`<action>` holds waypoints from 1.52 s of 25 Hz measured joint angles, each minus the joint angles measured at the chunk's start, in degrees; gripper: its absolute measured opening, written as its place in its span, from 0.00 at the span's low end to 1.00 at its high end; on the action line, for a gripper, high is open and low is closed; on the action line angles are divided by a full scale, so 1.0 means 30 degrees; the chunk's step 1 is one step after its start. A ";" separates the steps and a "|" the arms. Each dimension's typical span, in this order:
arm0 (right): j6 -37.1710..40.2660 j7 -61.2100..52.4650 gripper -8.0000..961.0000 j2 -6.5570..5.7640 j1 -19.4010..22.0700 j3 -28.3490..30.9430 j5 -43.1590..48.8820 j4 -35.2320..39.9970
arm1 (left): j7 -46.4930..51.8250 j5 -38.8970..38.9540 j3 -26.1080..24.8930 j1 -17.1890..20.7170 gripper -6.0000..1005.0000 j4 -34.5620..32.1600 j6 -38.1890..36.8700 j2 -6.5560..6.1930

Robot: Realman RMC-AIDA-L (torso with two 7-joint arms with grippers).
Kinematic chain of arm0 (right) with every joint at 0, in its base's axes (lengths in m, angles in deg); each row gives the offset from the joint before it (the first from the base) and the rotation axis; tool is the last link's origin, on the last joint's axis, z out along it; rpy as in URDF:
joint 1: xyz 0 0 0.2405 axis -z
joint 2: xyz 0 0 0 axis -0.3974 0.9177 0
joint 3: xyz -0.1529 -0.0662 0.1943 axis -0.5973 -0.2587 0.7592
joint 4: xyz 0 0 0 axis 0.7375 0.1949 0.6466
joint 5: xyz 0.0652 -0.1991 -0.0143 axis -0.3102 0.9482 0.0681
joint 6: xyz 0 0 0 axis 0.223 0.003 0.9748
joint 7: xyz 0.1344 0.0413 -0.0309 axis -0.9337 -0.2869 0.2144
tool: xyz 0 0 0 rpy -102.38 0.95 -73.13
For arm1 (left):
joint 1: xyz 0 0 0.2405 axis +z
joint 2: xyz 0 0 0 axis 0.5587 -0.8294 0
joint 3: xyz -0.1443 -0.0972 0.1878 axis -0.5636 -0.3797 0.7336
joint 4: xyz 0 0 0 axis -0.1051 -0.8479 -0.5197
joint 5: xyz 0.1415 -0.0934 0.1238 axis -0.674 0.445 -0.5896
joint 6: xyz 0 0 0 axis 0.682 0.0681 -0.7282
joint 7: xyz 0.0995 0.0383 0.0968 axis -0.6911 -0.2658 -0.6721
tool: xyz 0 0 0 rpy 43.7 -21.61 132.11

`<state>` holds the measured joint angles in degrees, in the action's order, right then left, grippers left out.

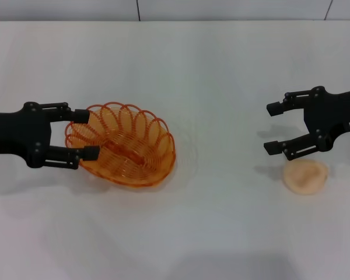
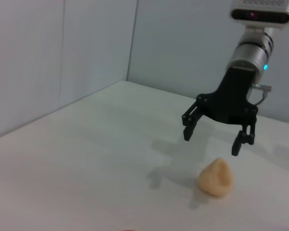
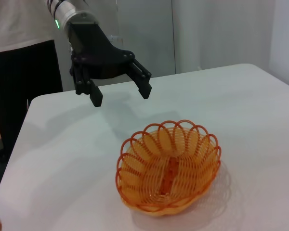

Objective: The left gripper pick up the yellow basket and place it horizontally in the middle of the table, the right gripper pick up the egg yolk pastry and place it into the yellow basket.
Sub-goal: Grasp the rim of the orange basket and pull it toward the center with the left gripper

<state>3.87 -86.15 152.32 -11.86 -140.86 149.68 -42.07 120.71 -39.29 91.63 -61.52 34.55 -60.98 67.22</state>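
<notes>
The yellow basket (image 1: 128, 146) stands upright and empty on the white table (image 1: 221, 76), left of the middle. My left gripper (image 1: 85, 134) is open at the basket's left rim. In the right wrist view the left gripper (image 3: 121, 97) hangs open above the table just beyond the basket (image 3: 169, 166), apart from it. The egg yolk pastry (image 1: 305, 176) lies on the table at the right. My right gripper (image 1: 272, 127) is open and empty, just above and beside the pastry. The left wrist view shows the right gripper (image 2: 211, 143) hovering over the pastry (image 2: 216, 178).
A person in dark trousers (image 3: 19, 91) stands beyond the table's far edge in the right wrist view. Grey walls (image 2: 62, 57) close off the table's far side and corner. Bare tabletop lies between basket and pastry.
</notes>
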 joint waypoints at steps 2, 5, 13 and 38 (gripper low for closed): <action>0.0001 0.0016 0.89 0.0001 0.0029 0.0016 -0.0011 0.0000 | 0.1272 0.0000 0.0009 -0.0029 0.86 -0.0374 -0.0002 -0.0035; 0.0000 0.0031 0.89 0.0000 0.0064 0.0031 -0.0042 -0.0001 | 0.3823 -0.0153 0.0044 0.0059 0.86 -0.1633 -0.0080 -0.0006; -0.0145 0.0225 0.89 0.0395 0.0993 0.0293 -0.0542 0.1322 | 0.9808 -0.1605 -0.0438 0.0035 0.86 -0.4385 -0.0169 -0.0141; -0.0685 0.0730 0.89 0.1160 0.1090 0.0095 -0.0426 0.1534 | 1.3457 -0.9425 -0.0211 -0.4973 0.85 0.0693 0.6293 -0.0831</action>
<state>1.81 -83.96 155.80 -8.59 -140.57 148.40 -37.46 161.08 -67.56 91.00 -76.44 36.63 -42.10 64.72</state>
